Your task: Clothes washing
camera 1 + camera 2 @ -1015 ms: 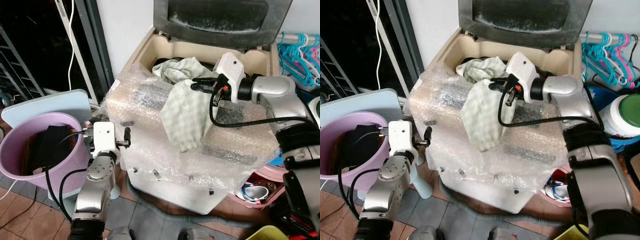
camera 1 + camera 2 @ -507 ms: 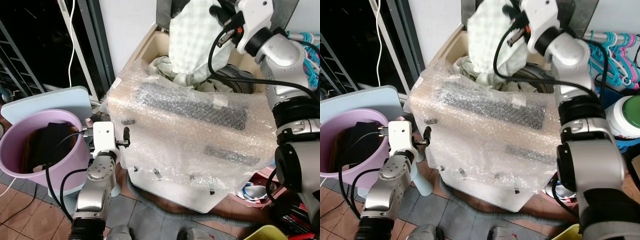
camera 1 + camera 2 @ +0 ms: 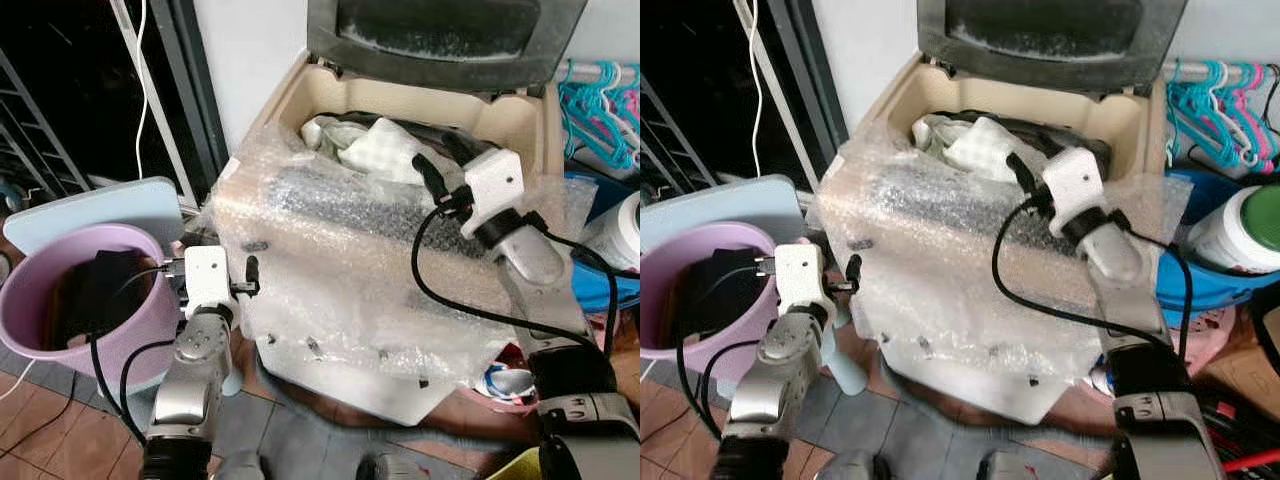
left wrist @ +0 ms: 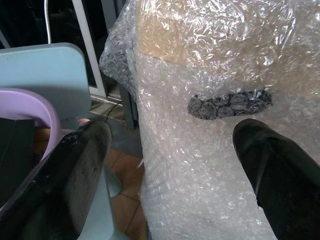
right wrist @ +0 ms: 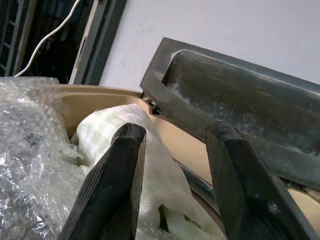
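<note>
Two pale garments, a checked cloth [image 3: 385,150] and a crumpled whitish one beside it, lie heaped in the mouth of the washing machine [image 3: 400,290], riding high at the tub's rim rather than sunk inside. The right tool [image 3: 437,165] hovers at the near edge of the opening with its fingers parted and nothing between them; in the right wrist view the checked cloth sits just beyond the fingertips [image 5: 122,165]. The left tool [image 3: 252,275] is held out low by the machine's front corner, fingers spread wide, empty.

I would judge the load is in but not seated. Doing this well means pressing the heap down below the rim, pushing from above at its middle so no corner drapes over the edge where the lid [image 3: 440,35] would pinch it.

Room is tight. The lid stands raised right behind the opening, so any reach has a ceiling at the back. Bubble wrap [image 3: 330,250] blankets the machine's top and front, loose at its edges, and could snag a finger or the black cable looping off the right arm. A purple tub [image 3: 30,290] with dark contents stands close on the left; hangers [image 3: 600,95] crowd the right.
</note>
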### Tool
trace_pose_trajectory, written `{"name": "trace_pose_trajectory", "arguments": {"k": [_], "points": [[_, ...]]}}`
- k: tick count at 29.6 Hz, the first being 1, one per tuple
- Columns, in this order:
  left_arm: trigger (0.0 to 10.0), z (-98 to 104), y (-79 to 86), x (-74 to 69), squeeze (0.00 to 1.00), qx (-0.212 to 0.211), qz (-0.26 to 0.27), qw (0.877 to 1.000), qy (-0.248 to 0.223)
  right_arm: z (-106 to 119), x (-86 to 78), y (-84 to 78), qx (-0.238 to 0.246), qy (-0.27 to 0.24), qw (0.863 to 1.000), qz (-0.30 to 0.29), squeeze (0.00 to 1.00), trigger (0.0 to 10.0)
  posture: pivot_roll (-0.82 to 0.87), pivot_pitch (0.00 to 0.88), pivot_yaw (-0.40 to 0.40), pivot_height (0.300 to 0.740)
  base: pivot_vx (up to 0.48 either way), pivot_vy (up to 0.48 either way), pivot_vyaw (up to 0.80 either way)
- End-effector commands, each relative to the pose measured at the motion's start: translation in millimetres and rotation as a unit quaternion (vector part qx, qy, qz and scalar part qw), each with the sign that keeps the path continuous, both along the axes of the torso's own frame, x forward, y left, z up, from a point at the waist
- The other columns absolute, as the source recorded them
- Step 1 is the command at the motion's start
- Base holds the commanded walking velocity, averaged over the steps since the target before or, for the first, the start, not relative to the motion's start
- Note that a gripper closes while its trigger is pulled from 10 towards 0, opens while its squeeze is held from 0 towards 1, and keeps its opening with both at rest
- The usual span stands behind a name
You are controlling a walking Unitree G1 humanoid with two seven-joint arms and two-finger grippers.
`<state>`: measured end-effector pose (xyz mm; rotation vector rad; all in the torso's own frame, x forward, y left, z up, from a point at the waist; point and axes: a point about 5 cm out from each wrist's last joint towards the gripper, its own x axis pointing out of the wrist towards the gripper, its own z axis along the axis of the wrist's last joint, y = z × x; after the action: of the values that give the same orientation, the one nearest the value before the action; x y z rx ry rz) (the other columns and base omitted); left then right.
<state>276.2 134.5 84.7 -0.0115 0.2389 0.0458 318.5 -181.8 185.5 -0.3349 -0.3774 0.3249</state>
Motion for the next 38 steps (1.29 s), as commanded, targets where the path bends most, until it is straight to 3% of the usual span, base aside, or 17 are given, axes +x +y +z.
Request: {"name": "trace_pose_trajectory", "arguments": {"k": [1,2,4,8,14,16,18,21,23,25,29,35,38], "points": [[10.0,5.3,0.3,0.0,0.00,-0.003,0.000,1.000,-0.014,-0.2,-14.4,-1.4,0.014,-0.016,0.999,-0.029,1.00,10.0,-0.08,0.000,0.042,0.740,0.000,0.000,0.00],[10.0,5.3,0.3,0.0,0.00,-0.003,0.000,1.000,-0.014,-0.2,-14.4,-1.4,0.014,-0.016,0.999,-0.029,1.00,10.0,-0.08,0.000,0.042,0.740,0.000,0.000,0.00],[10.0,5.3,1.3,-0.7,0.00,-0.004,-0.001,1.000,-0.013,-13.4,-32.5,-2.6,0.062,0.010,0.995,-0.074,1.00,10.0,-0.09,0.000,0.047,0.740,0.000,0.000,0.00],[10.0,2.5,1.0,-1.7,0.00,-0.003,-0.005,1.000,-0.006,-23.6,-50.9,11.7,0.045,0.022,0.997,-0.060,1.00,10.0,-0.10,0.000,0.053,0.740,0.000,0.000,0.00],[10.0,2.8,-2.9,-1.1,0.00,-0.004,-0.009,1.000,-0.007,-15.5,-47.0,25.0,0.059,0.034,0.997,-0.032,1.00,10.0,-0.09,0.000,0.052,0.740,0.000,0.000,0.00],[10.0,5.0,-3.6,-0.6,0.00,-0.013,-0.014,1.000,-0.012,-1.4,-30.7,29.9,0.088,0.049,0.995,0.003,1.00,10.0,-0.09,0.000,0.052,0.740,0.000,0.000,0.00],[10.0,5.4,-4.1,-0.9,0.00,-0.019,-0.020,1.000,-0.012,7.2,-21.3,39.5,0.076,0.053,0.994,0.052,1.00,10.0,-0.09,0.000,0.051,0.740,0.000,0.000,0.00],[10.0,5.3,-5.3,-3.7,0.00,-0.022,-0.027,0.999,-0.009,17.7,4.9,55.6,0.062,0.100,0.984,0.137,1.00,10.0,-0.07,0.000,0.044,0.740,0.000,0.000,0.00],[10.0,5.9,-5.0,-5.1,0.00,-0.021,-0.027,0.999,-0.009,21.6,14.1,57.7,0.056,0.109,0.982,0.147,1.00,10.0,-0.05,0.000,0.037,0.740,0.000,0.000,0.00],[10.0,6.5,-2.7,-7.3,0.00,-0.021,-0.025,0.999,-0.009,25.0,30.1,62.4,0.082,0.156,0.970,0.169,1.00,10.0,-0.04,0.000,0.030,0.740,0.000,0.000,0.00],[10.0,5.5,0.6,-12.0,0.00,-0.021,-0.017,1.000,-0.005,20.4,54.6,59.7,0.063,0.222,0.964,0.129,1.00,10.0,-0.02,0.000,0.011,0.740,0.000,0.000,0.00],[10.0,3.8,0.7,-17.7,0.00,-0.022,-0.014,1.000,0.000,17.0,75.4,45.2,0.098,0.307,0.944,0.076,1.00,10.0,-0.01,0.000,-0.003,0.740,0.000,0.000,0.00],[10.0,3.5,0.4,-18.7,0.00,-0.023,-0.015,1.000,0.003,15.2,84.0,26.8,0.132,0.331,0.934,0.024,1.00,10.0,-0.01,0.000,-0.006,0.740,0.000,0.000,0.00]]}}
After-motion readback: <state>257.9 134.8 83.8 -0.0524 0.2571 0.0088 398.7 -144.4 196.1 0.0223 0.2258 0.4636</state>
